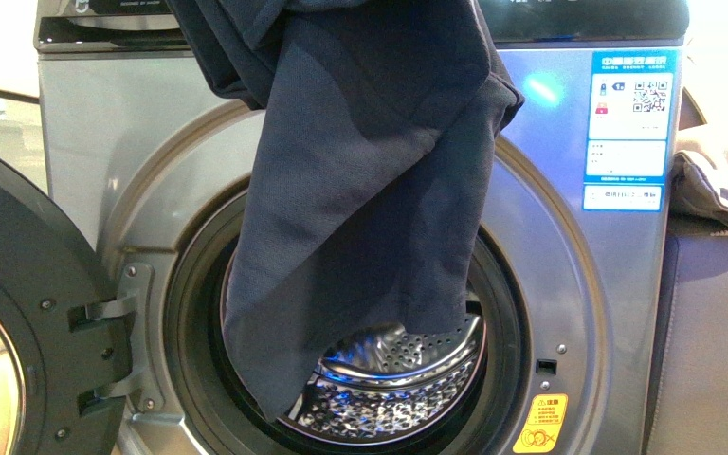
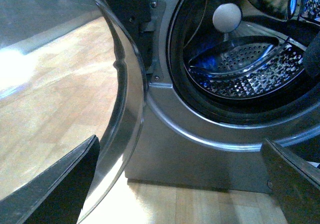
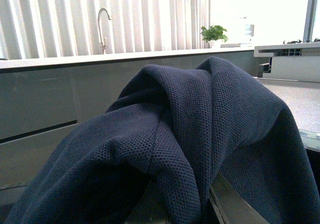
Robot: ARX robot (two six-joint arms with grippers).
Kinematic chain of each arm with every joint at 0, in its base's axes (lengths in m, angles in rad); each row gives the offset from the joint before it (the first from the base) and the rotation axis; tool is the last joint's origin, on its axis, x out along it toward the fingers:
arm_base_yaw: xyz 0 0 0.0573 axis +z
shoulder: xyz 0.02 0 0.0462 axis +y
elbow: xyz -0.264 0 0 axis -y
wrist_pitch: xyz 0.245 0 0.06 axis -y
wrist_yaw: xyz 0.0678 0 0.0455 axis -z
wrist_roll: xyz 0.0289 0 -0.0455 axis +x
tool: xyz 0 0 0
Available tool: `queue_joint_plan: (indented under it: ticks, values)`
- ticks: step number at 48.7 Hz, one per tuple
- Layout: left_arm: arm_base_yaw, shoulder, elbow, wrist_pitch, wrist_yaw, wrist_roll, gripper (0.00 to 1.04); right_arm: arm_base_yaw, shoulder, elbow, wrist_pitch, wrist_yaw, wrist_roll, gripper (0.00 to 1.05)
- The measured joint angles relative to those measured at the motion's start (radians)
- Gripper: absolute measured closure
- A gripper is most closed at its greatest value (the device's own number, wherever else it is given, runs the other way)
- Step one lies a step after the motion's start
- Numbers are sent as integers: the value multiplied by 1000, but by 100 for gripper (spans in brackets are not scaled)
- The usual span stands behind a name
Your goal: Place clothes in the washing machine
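Front: clothes [image 1: 360, 180] hang with long axis vertical, top cut off by frame, lower end pointing down into washing machine [image 1: 569, 313] porthole. Blue label [image 1: 628, 128] writing too small to read. Left wrist: left pincer [image 2: 180, 143] wide, empty, near drum [image 2: 240, 63]. Right wrist: clothes drape over right pincer [image 3: 184, 211], mostly hidden; cannot tell its grip.

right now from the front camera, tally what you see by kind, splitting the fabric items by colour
navy-blue garment: 1
beige cloth: 1
washing machine: 1
open washer door: 1
total: 4
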Motion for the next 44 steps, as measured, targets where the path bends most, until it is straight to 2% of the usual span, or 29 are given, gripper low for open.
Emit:
queue_joint_plan:
  ticks: [20, 21, 23, 28, 44]
  values:
    - [0, 0, 0, 0, 0, 0, 6, 0, 0, 0, 0, 0, 0, 98]
    - [3, 0, 0, 2, 12, -3, 6, 0, 0, 0, 0, 0, 0, 98]
    - [48, 7, -2, 56, 149, -56, 6, 0, 0, 0, 0, 0, 0, 98]
    - [104, 22, 0, 119, 332, -142, 6, 0, 0, 0, 0, 0, 0, 98]
    - [180, 160, 122, 221, 482, -199, 6, 0, 0, -2, 1, 0, 0, 98]
